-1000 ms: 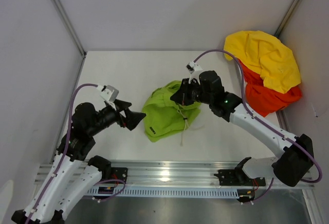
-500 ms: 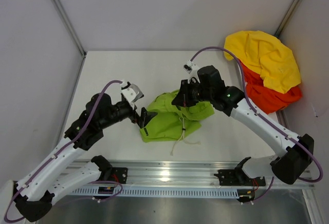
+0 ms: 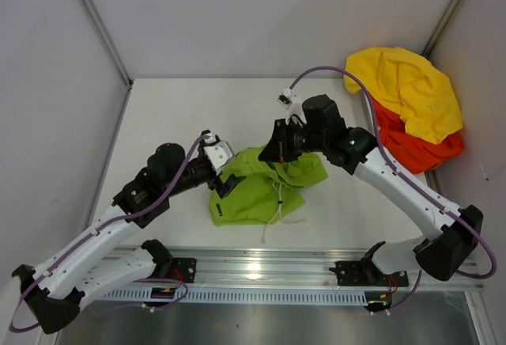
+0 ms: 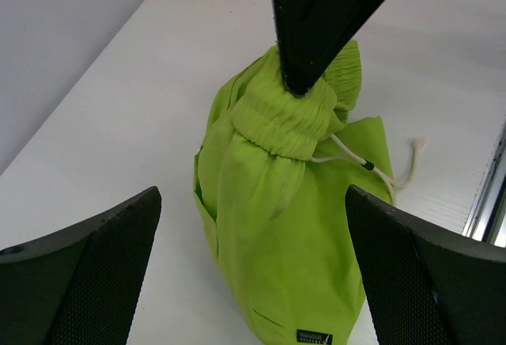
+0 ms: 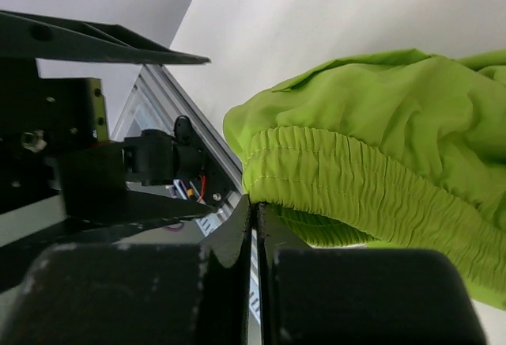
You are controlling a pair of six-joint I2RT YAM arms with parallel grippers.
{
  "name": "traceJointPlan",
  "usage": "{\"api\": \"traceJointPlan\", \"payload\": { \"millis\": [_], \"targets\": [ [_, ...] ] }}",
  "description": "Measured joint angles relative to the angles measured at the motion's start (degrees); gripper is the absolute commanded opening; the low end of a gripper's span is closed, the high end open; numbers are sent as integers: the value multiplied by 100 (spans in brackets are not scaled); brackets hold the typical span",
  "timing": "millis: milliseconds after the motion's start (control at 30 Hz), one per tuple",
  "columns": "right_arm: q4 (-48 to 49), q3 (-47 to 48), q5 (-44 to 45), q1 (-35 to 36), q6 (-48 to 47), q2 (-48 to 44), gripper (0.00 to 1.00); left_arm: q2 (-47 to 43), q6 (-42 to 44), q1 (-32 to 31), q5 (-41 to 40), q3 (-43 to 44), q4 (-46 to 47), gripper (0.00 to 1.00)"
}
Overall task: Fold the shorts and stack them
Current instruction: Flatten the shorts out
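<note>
**Fig.** The right gripper (image 5: 254,202), pinched shut on the elastic waistband (image 5: 356,179) of the lime-green shorts (image 3: 253,195), holds that edge raised while the rest of the garment hangs below it and pools on the bench (image 3: 174,108). The left gripper (image 4: 251,199), spread wide and holding nothing, faces the hanging cloth directly ahead. The orange-red shorts (image 3: 415,151) lie well to the right of the right gripper, under a yellow cloth (image 3: 407,84). The fabric looks light, limp and easily bunched, so the second hold is probably best taken on the gathered waistband beside the first pinch, clear of the loose white drawstring (image 4: 348,153).
</note>
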Motion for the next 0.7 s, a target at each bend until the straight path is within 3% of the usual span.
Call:
{"api": "traceJointPlan", "payload": {
  "millis": [400, 500, 667, 700],
  "targets": [
    [48, 98, -46, 144, 415, 118, 0, 374, 258, -271, 79, -33, 4, 98],
    [118, 98, -55, 212, 459, 153, 0, 404, 267, -275, 50, -33, 4, 95],
    [229, 98, -98, 304, 557, 181, 0, 417, 334, -275, -50, -33, 13, 67],
    [251, 98, -109, 323, 570, 181, 0, 428, 332, -275, -57, -33, 15, 53]
  ]
}}
